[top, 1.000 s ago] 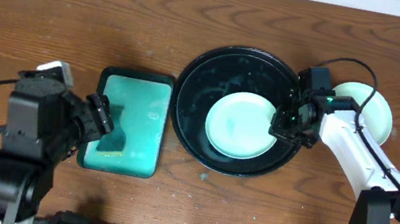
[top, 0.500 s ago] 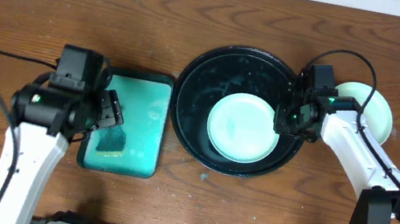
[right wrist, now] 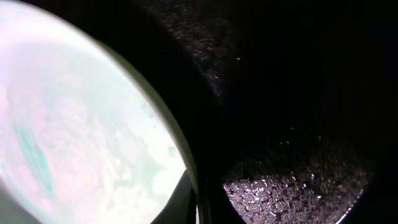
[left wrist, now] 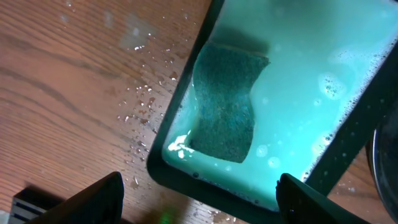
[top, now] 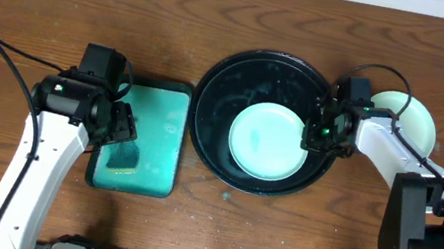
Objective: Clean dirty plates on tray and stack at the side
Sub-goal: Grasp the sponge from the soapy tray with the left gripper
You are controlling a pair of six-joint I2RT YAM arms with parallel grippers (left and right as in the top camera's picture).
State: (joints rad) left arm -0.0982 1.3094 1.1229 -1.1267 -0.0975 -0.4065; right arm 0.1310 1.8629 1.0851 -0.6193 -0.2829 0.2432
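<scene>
The right gripper [top: 321, 137] sits at the plate [top: 269, 140] rim in the black tray [top: 220, 79]; whether it grips cannot be told. The left gripper [left wrist: 200, 183] is spread wide above a sponge [left wrist: 225, 102].

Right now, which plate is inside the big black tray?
The plate beside the right tool lies inside the black tray; the other plate sits outside it, on the table.

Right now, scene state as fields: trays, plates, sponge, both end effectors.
black tray: mid-table, wet
plate on tray: pale, teal smears
side plate: on table right of black tray, partly hidden
sponge: lying in teal tray liquid
left end effector: open, above teal tray near sponge
right end effector: at right rim of plate on tray; grip unclear
</scene>
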